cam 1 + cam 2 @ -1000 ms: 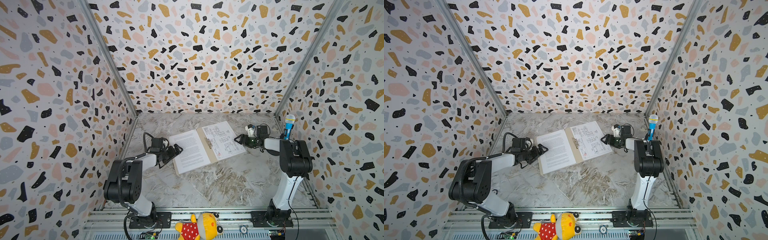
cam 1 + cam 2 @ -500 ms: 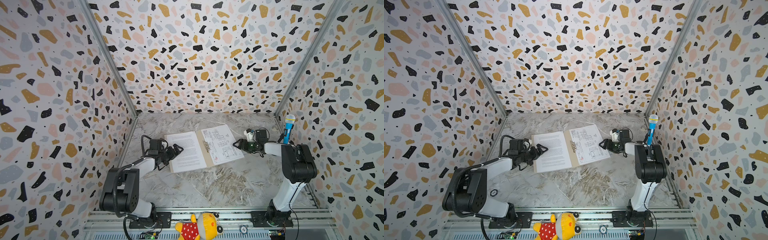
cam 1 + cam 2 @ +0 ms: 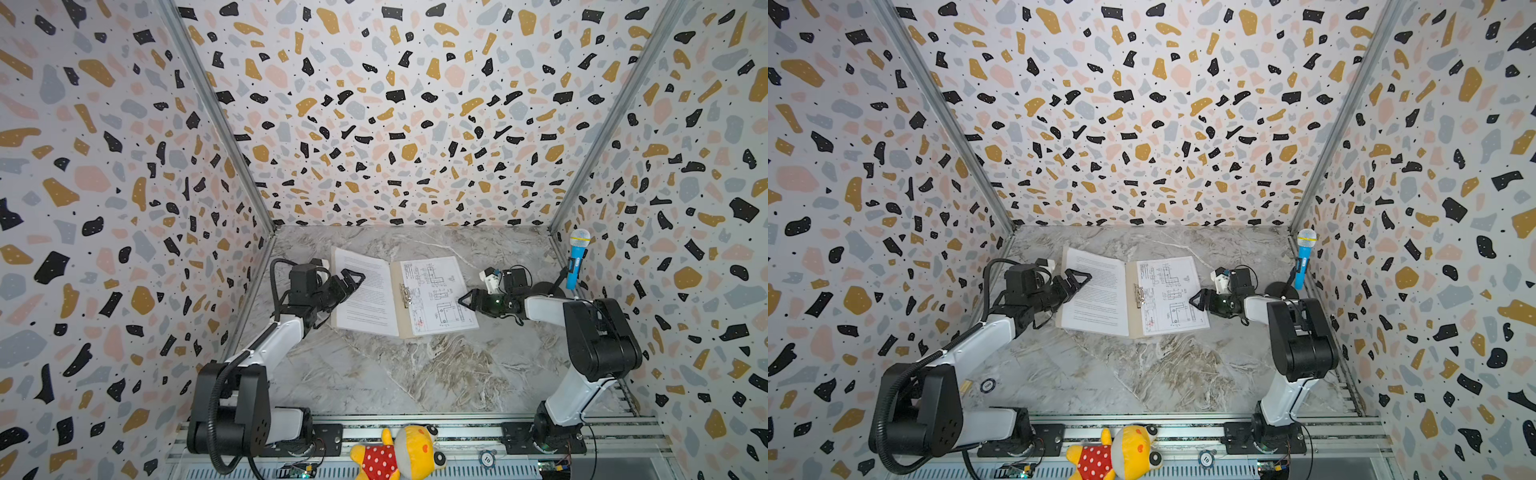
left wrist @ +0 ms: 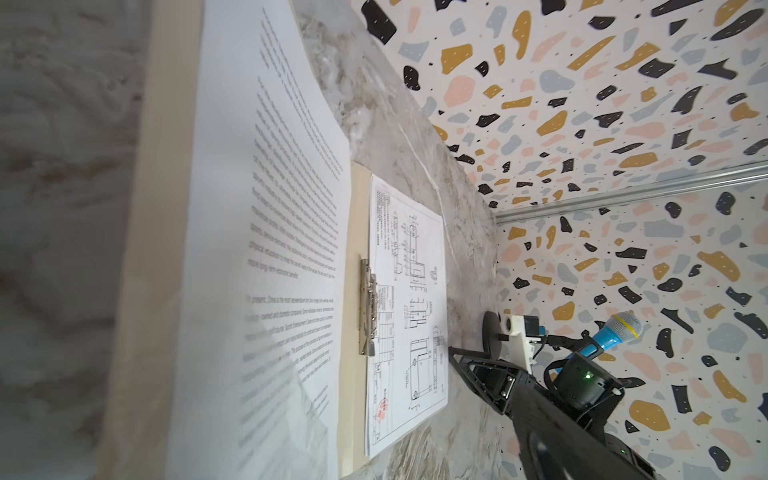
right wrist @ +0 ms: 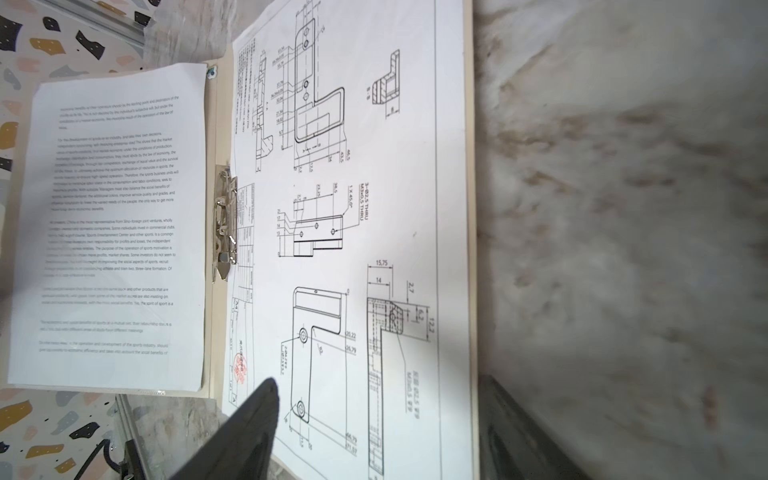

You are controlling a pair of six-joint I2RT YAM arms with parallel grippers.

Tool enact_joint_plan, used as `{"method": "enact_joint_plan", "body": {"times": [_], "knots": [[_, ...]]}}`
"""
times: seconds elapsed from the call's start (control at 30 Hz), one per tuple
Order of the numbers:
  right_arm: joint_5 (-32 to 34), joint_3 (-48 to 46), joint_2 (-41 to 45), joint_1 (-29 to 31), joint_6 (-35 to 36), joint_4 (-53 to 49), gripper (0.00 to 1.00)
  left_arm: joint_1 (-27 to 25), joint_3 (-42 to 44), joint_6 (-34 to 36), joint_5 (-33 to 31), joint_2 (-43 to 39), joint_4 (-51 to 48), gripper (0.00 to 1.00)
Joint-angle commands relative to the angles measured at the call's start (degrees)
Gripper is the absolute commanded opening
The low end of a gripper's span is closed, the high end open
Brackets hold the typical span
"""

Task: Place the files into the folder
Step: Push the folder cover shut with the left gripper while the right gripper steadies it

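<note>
The beige folder (image 3: 397,299) (image 3: 1131,309) lies open on the marble table, a metal clip (image 3: 405,294) (image 5: 224,224) at its spine. A text sheet (image 3: 365,295) (image 4: 270,208) covers its left half, which looks slightly raised. A sheet of line drawings (image 3: 436,295) (image 5: 353,187) covers its right half. My left gripper (image 3: 353,276) (image 3: 1079,276) is open, its tips over the text sheet's outer edge. My right gripper (image 3: 465,299) (image 5: 374,424) is open at the folder's right edge. One of its fingers (image 5: 245,432) is over the drawing sheet and the other is beyond the folder's edge.
A blue toy microphone (image 3: 577,257) (image 4: 615,334) stands on a black stand by the right wall, behind the right arm. A yellow plush toy (image 3: 399,453) lies on the front rail. Patterned walls close in the left, back and right sides.
The folder has turned clockwise, its left half swinging toward the back. The left gripper moved up, and the right gripper moved toward the front along the right edge.
</note>
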State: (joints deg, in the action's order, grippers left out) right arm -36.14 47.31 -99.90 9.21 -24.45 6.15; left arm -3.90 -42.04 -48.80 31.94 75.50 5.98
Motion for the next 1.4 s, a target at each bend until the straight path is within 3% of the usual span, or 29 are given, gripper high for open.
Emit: {"method": "enact_joint_plan", "body": {"times": [0.0, 0.4, 1.03, 1.37], "knots": [[0.6, -2.2, 1.2, 1.6, -1.9, -1.6, 0.76, -0.5, -2.8, -1.0, -0.4, -2.1, 0.4, 1.00], [0.5, -4.4, 3.1, 2.7, -3.5, 0.2, 0.76, -5.9, -10.2, -1.5, -2.1, 0.3, -0.8, 1.00], [1.5, -7.9, 6.5, 2.4, -2.8, -0.5, 0.76, -24.8, -27.4, -3.0, -8.9, 17.0, 0.5, 1.00], [1.7, -8.8, 7.2, 1.3, -3.5, -0.9, 0.76, -30.0, -37.3, -2.4, -11.0, 24.9, -5.0, 1.00]]}}
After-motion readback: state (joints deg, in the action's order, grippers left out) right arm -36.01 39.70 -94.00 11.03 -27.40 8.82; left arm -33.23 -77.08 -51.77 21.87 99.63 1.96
